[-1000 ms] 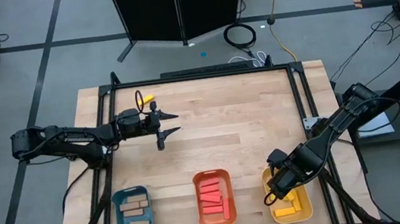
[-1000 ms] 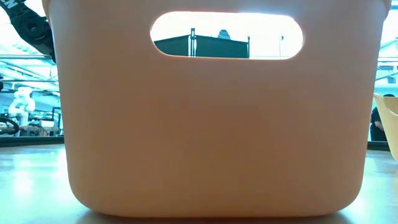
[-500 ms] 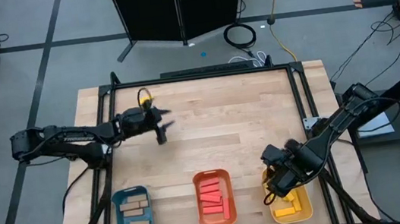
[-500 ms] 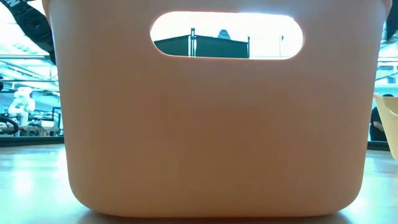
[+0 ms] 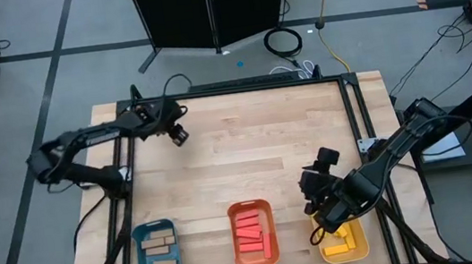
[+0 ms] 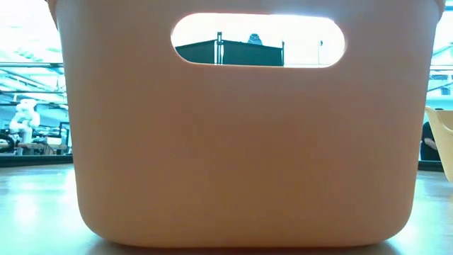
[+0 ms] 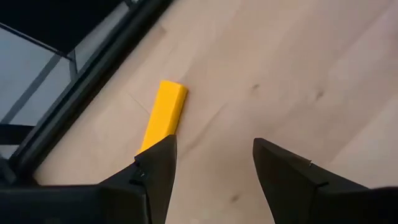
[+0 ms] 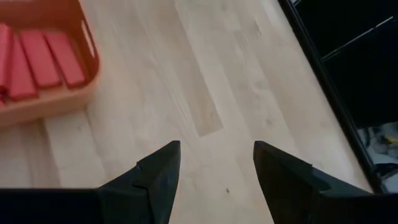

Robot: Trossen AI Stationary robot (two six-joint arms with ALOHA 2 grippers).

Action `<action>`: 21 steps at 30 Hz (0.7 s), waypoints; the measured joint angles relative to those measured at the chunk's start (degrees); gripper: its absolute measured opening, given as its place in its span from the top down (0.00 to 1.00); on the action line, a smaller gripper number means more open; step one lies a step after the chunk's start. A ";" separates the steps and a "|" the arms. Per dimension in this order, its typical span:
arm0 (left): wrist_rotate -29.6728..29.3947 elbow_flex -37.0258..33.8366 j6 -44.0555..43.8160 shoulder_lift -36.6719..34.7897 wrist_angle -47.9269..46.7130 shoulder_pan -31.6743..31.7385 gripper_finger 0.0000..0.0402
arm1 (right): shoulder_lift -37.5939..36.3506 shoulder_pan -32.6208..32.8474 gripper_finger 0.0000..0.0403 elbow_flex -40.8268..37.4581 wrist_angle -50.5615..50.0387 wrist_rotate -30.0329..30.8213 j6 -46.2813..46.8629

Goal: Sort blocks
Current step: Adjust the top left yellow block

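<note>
Counting one yellow block point(image 7: 164, 116) beside table point(image 5: 256, 147) edge.

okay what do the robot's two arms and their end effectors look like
Both arms are dark, nearly black, jointed links with thin black cables looping along them. The left end effector and right end effector each end in two matte black, wedge-shaped fingers tapering to blunt tips. The left arm has white lettering.

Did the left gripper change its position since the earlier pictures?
Yes. In the high view the left gripper has swung toward the table's far left corner, nearer the black frame rail, and now hangs by the yellow block with open jaws.
</note>
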 joint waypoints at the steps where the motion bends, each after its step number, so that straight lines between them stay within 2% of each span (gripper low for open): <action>1: 0.24 0.83 1.44 1.79 -0.41 0.81 0.48 | 0.00 0.00 0.51 -0.65 0.01 0.08 -0.37; 5: 0.57 4.63 4.62 9.92 -3.00 3.53 0.48 | 0.00 0.09 0.51 -4.47 -0.01 0.47 -0.96; 10: 0.10 12.20 6.84 19.35 -13.99 5.89 0.48 | 0.00 0.09 0.51 -9.92 0.45 -0.84 -0.71; 16: -0.49 21.61 9.27 26.50 -23.42 7.80 0.48 | 0.00 0.09 0.51 -14.29 3.67 -3.87 -0.69; 21: -0.90 27.51 11.06 29.83 -27.23 9.86 0.48 | 0.00 0.09 0.51 -16.27 7.24 -4.16 -1.64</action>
